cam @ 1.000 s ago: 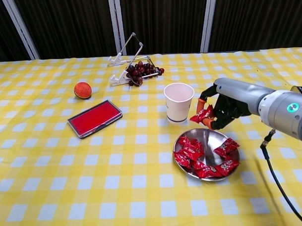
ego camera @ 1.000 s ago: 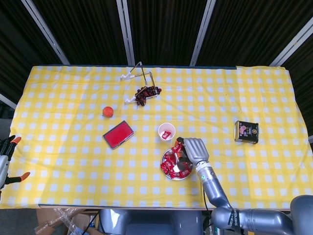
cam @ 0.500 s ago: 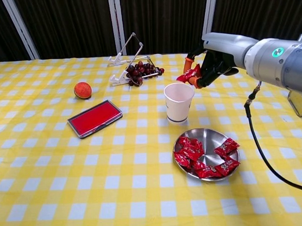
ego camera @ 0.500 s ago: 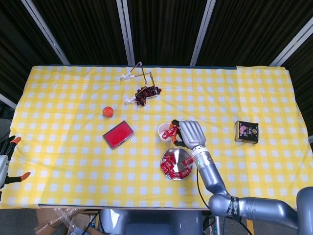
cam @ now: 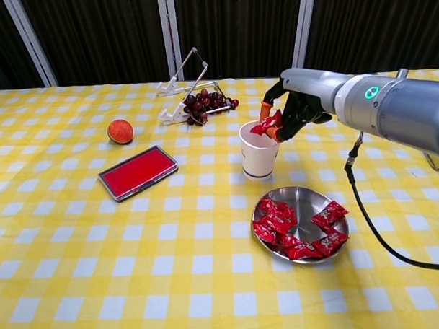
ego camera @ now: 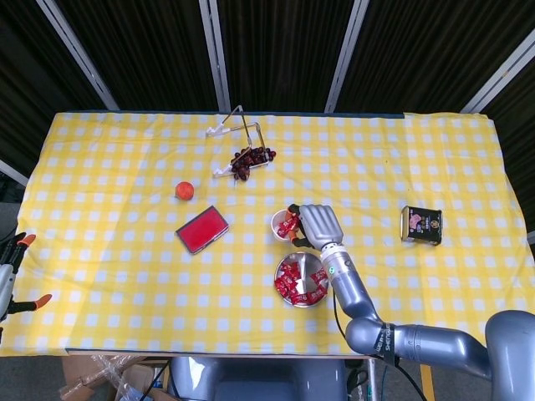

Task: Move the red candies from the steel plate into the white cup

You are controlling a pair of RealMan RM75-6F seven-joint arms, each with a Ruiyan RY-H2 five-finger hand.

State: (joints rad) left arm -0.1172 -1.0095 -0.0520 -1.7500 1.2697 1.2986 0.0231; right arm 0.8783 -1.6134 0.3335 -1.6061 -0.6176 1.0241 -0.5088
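Change: since the earlier frames the right robot hand (cam: 290, 115) had lifted from the steel plate (cam: 307, 200) and come to hang over the white cup (cam: 260, 150).
Right robot hand: fingers curled down, pinching one red candy (cam: 266, 125) just above the cup's rim at its 3 o'clock side.
Left robot hand (ego camera: 12, 267): at the counter's (ego camera: 125, 276) 9 o'clock edge, partly out of view; its fingers were spread open, holding nothing.
Steel plate: at the cup's 5 o'clock, carrying the remaining red candies (cam: 278, 219).
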